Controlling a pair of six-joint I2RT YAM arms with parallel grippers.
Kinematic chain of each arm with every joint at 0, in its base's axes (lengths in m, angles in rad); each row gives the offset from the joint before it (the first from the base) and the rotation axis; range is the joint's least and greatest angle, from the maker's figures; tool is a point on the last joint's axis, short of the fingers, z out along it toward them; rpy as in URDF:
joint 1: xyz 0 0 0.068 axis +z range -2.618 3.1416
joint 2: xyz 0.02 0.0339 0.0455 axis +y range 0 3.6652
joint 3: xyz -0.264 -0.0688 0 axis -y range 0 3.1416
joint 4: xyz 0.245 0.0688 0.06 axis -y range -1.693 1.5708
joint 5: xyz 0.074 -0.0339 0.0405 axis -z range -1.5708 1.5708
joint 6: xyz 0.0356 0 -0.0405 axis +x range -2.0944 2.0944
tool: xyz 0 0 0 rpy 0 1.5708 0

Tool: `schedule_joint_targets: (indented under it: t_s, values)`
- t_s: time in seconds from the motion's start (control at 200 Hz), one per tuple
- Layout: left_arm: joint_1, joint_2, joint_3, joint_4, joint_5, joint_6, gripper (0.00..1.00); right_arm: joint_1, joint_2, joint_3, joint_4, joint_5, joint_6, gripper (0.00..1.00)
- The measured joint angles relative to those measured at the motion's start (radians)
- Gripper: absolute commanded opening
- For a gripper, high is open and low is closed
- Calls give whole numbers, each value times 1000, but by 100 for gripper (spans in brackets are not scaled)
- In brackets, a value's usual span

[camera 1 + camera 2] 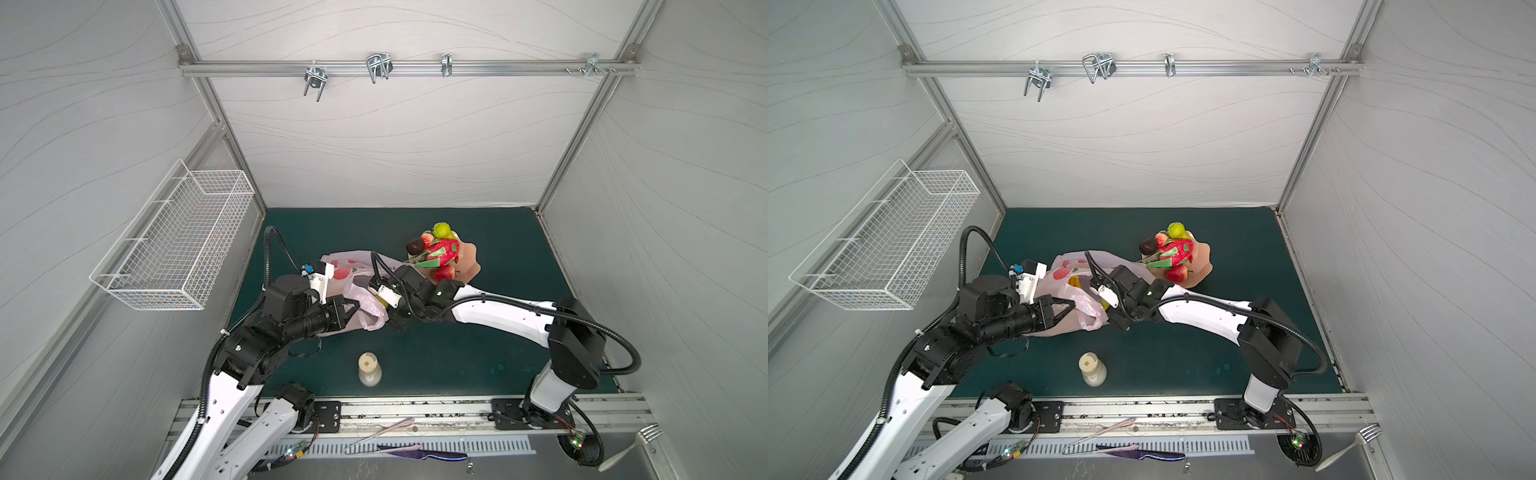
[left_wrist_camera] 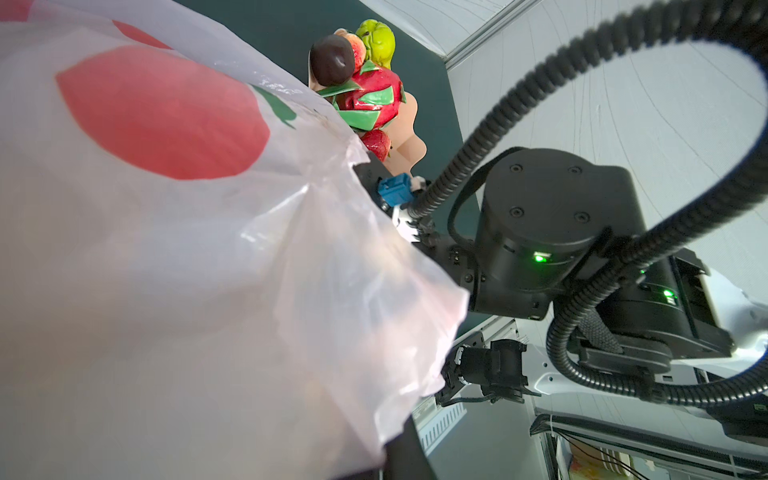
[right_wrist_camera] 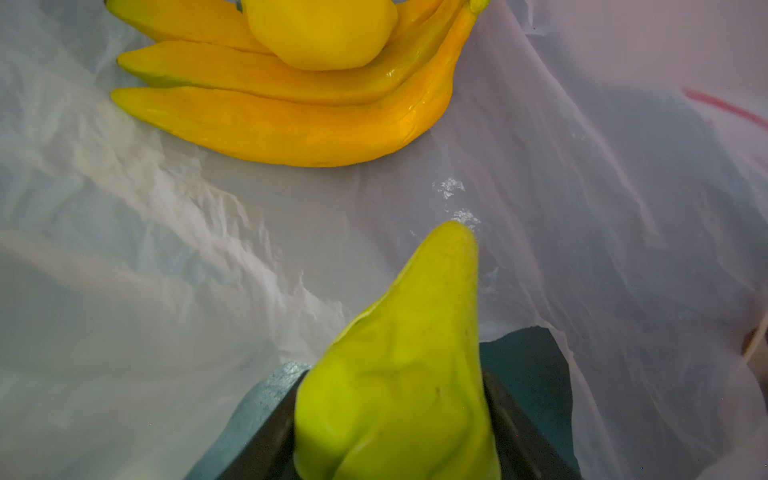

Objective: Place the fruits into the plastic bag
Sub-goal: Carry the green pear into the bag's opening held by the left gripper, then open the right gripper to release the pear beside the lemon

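Plastic bag [image 3: 166, 249] thin, translucent, crinkled; bananas [image 3: 270, 124] glossy.

Left gripper [image 1: 348, 309] clamped tight, right gripper [image 3: 395, 419] gripping, arms angled inward

1. The far right corner of the green mat [image 1: 511, 249] is left unobstructed.
2. Along its near edge, passage is narrowed by a cream bottle [image 1: 369, 368].
3. Its far middle is blocked by a piled dish [image 1: 470, 254].
4. Inside the plastic bag [image 3: 582, 208], seemingly bare film is seen between the green pear [image 3: 399, 365] and the bananas [image 3: 291, 129].
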Motion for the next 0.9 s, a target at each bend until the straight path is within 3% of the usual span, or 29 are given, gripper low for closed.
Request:
schedule_joint_targets:
  t_s: [0.46,0.9]
  values:
    - [0,5,0,-1,9,2,0,0,176,229,22,-133,38,48]
    - [0,2,-36,-1,-9,5,0,-26,267,290,107,-362,316,55]
